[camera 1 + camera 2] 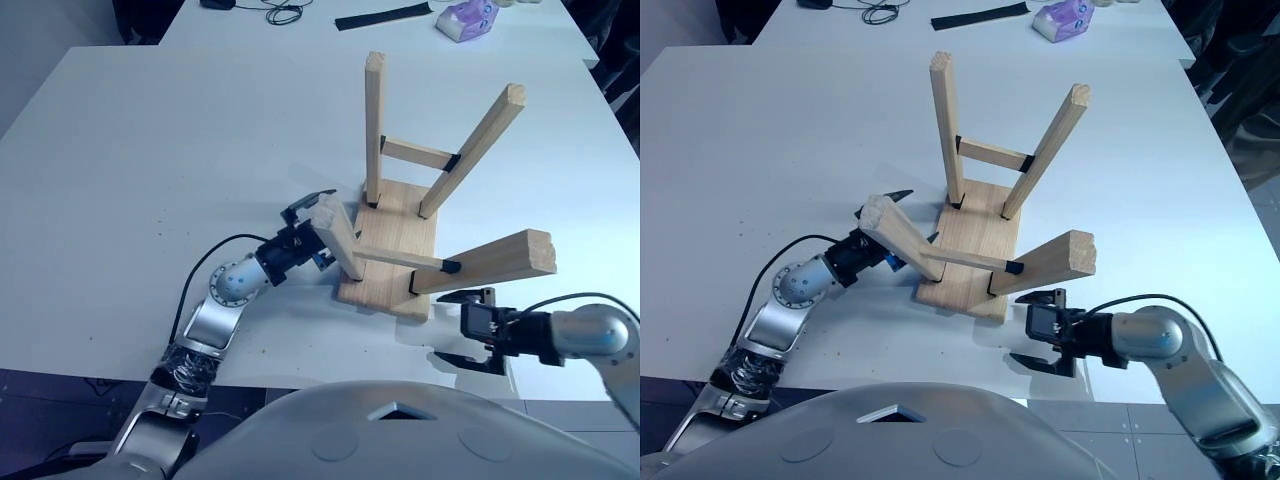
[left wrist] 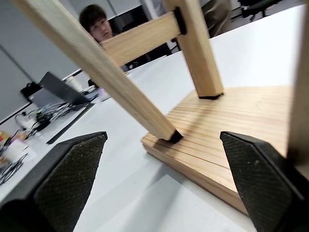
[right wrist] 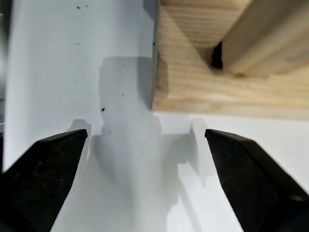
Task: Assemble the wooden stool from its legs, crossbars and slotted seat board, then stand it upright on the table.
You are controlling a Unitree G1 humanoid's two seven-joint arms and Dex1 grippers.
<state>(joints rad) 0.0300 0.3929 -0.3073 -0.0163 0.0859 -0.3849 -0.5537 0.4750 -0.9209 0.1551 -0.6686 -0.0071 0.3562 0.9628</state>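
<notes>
We see a broad white table [image 1: 150, 150] carrying the stool [image 1: 410, 210], which rests upside down a little right of the middle. Its slotted seat board [image 1: 395, 235] lies flat on the table. All four legs are set into the board and point upward. The far pair [image 1: 375, 130] rises steeply and the near pair [image 1: 490, 262] leans outward toward us. One crossbar [image 1: 415, 153] joins the far legs and a second crossbar [image 1: 395, 258] joins the near legs, each ending in a dark fitting.

The left gripper [image 1: 328, 228] sits at the stool's left side by the near left leg [image 1: 340, 245]. Its fingers [image 2: 72, 179] are spread wide with nothing pinched between them. We cannot tell whether one of them touches the leg.

The right gripper [image 1: 470, 330] hovers low over the table just beside the near right corner of the seat board. Its fingers [image 3: 46, 174] are likewise spread apart and clamp nothing, and the corner of the board lies just ahead of them.

On a second table behind, we make out a black strip [image 1: 383, 17], a purple packet [image 1: 467, 18] and some cables [image 1: 283, 12].
</notes>
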